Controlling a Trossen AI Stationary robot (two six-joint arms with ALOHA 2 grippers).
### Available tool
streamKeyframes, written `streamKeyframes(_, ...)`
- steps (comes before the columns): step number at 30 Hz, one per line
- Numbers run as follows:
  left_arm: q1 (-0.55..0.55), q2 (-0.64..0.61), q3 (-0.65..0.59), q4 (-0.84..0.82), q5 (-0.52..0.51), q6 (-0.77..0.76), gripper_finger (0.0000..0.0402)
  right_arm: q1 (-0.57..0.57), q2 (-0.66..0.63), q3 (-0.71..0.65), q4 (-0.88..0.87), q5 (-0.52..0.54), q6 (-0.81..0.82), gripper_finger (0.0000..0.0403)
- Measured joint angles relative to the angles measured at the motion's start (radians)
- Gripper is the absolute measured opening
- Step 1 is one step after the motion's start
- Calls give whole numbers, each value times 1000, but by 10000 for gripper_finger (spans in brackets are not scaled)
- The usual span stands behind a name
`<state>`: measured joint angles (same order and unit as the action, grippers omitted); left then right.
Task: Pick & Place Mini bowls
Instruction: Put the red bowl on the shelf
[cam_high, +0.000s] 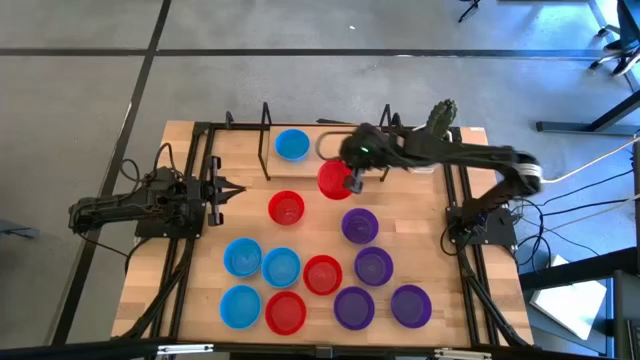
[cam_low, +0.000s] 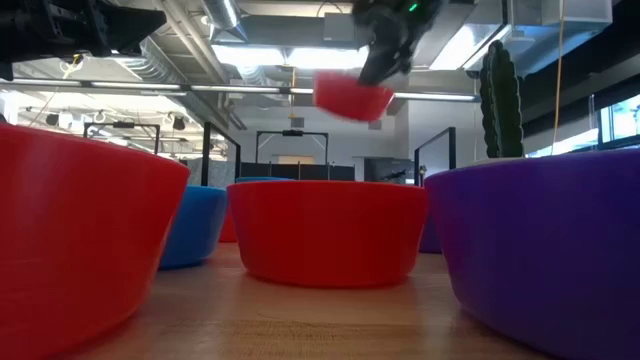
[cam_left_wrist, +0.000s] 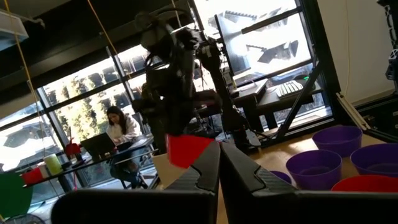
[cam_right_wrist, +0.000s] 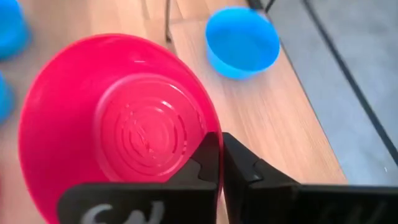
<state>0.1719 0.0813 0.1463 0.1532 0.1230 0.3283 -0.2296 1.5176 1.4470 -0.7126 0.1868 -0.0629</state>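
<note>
R gripper (cam_high: 354, 183) pinches a red mini bowl (cam_high: 335, 178) by its rim, airborne (tilted), near blue bowl (cam_high: 292, 144). L gripper (cam_high: 222, 191) fingers together, parked at table's left.

One camera looks straight down on the whole pale wooden worktop (cam_high: 420, 215), another sits at its surface facing the room, both sharing the lifted red plastic bowl (cam_low: 353, 96).

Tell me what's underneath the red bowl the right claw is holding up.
The right claw grips the small red plastic bowl by its rim, lifted and tilted. Bare wooden table shows around it; the patch directly beneath is hidden. A round blue plastic bowl sits nearby.
</note>
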Motion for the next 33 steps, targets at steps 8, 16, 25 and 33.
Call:
streamKeyframes(8,0,0,0,0,0,0,3,-137,219,193,-77,-81,-77,7)
streamKeyframes(16,0,0,0,0,0,0,6,-242,318,215,-69,-190,-78,4)
streamKeyframes(25,0,0,0,0,1,0,5,-273,406,215,-55,-200,-84,4)
streamKeyframes(33,0,0,0,0,1,0,4,-284,437,215,-47,-201,-75,4)
